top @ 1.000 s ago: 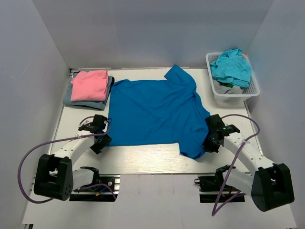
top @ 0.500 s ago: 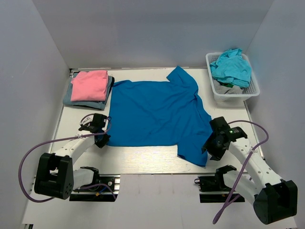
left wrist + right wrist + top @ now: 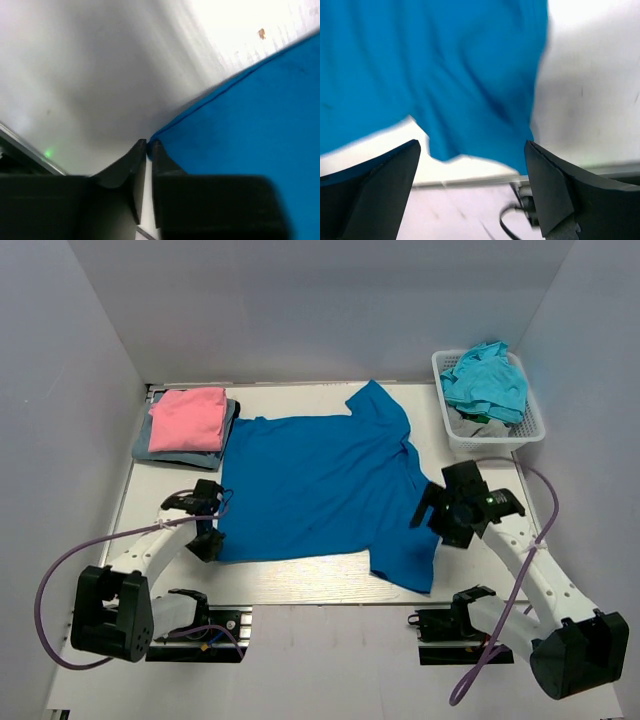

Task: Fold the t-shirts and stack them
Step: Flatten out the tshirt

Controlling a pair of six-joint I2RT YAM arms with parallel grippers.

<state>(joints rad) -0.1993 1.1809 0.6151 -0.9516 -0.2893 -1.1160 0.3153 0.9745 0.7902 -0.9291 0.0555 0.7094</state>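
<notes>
A large royal-blue t-shirt (image 3: 320, 485) lies spread flat across the middle of the table. My left gripper (image 3: 208, 545) sits at its near left corner. In the left wrist view the jaws (image 3: 148, 145) are nearly together, pinching the hem corner of the blue t-shirt (image 3: 250, 110). My right gripper (image 3: 432, 515) hovers over the shirt's near right sleeve. In the right wrist view it (image 3: 470, 145) is wide open, with the blue t-shirt (image 3: 445, 65) and bare table below. A folded pink t-shirt (image 3: 188, 418) rests on a folded grey-blue t-shirt (image 3: 150, 450) at the far left.
A white lattice basket (image 3: 530, 435) at the far right holds a crumpled turquoise t-shirt (image 3: 485, 380) and something grey. The table's near edge (image 3: 320, 595) runs just below the blue shirt's hem. Purple cables loop beside both arm bases.
My right gripper let go of the sleeve, opened wide and rose toward the far side. My left gripper closed on the hem corner and drew it near-left; the shirt shifted left.
</notes>
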